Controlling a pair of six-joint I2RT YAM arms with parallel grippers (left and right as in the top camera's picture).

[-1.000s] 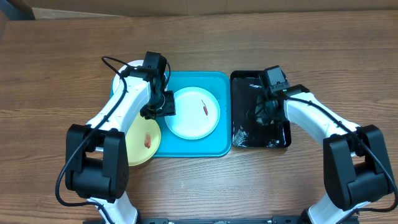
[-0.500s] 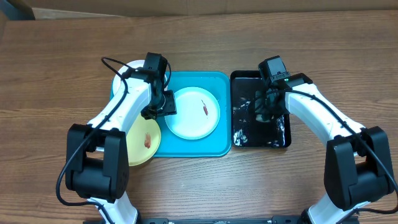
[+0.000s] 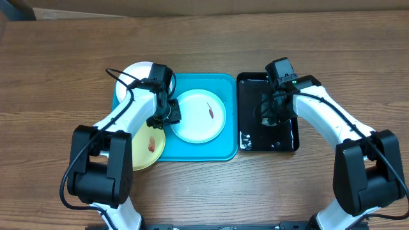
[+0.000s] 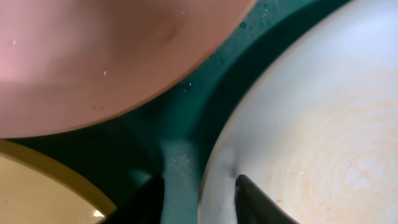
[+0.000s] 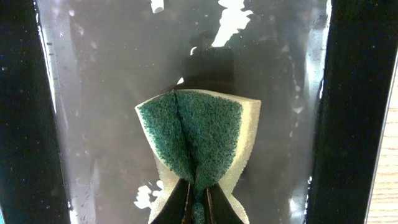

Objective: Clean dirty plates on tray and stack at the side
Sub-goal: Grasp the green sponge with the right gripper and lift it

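From above, the left gripper (image 3: 166,115) sits low at the left rim of the pale blue plate (image 3: 199,116). That plate lies in the right half of the turquoise tray (image 3: 222,149), red smear facing up. The white plate (image 3: 135,70) pokes out over the tray's far left corner. The yellow-green plate (image 3: 146,152) overhangs the near left corner, smear showing.

The overhead view can't show how the jaws stand, but the left wrist camera can. Two dark fingers (image 4: 254,200) stand apart, straddling the plate's edge. One is over the plate and the other is outside it, with a strip of tray showing between, and no squeeze to be seen.

Over to the right, from above the right gripper (image 3: 270,115) is just a dark shape over the black tray (image 3: 248,96). Its own wrist camera fills that in: fingers pinched tight on a green sponge (image 5: 196,140), which the grip has folded, above the wet, glossy tray floor.

All of it stands on a brown wood-grain table (image 3: 57,76), with a tan strip along the far edge.
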